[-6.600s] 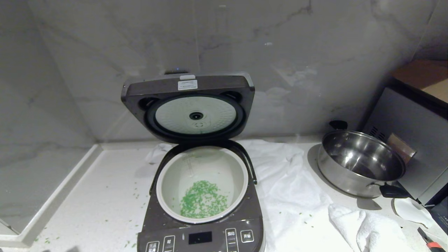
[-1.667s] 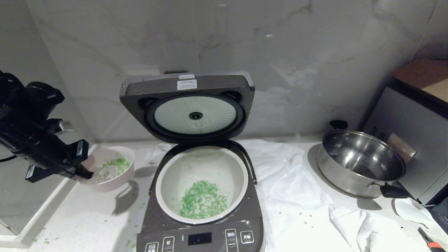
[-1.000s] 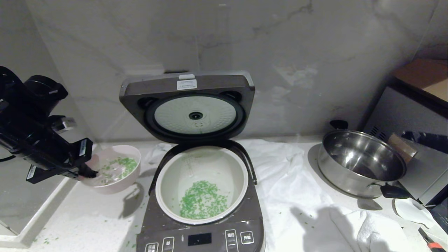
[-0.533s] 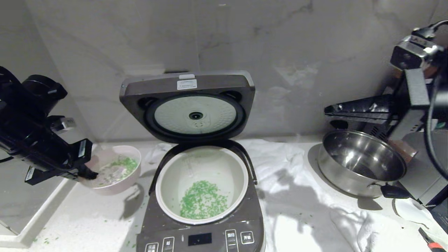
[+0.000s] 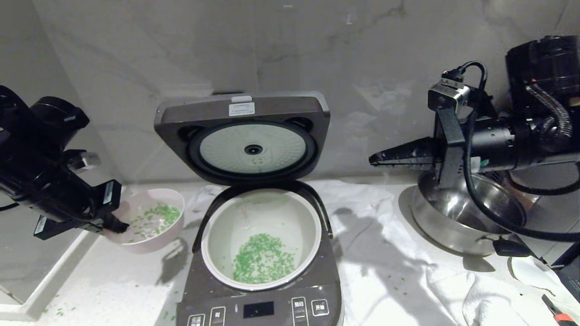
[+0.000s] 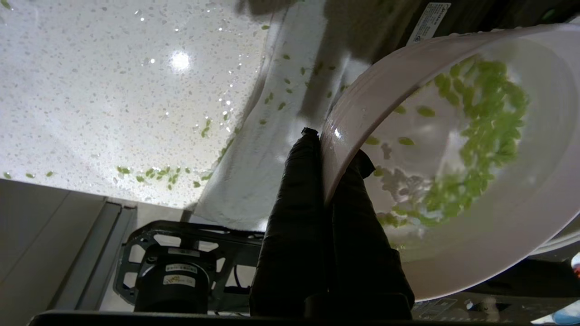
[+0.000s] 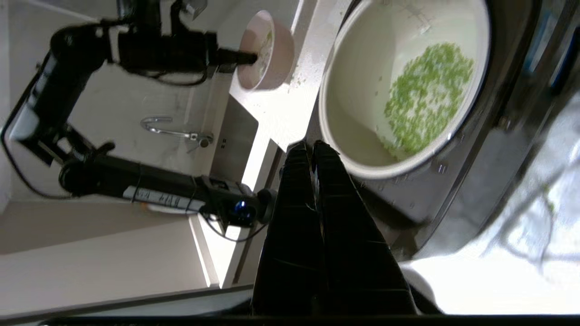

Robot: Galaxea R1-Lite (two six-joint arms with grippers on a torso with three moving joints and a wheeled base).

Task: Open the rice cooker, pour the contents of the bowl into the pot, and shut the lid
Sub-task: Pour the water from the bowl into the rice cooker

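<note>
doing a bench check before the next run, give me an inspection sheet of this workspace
surface: white counter, green bits scattered on it
job's things: rice cooker, lid up; pot and bowl both hold green bits
clutter: steel pan, white cloth
grippers: left hand shut on the bowl rim; right hand shut, empty, level, beside the lid
cables: black cable looping over the steel pan
surroundings: marble wall

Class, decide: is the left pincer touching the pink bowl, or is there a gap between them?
Touching. The left wrist view shows the left pincer shut on the bowl, one finger outside the rim and one inside, with no gap.
</note>
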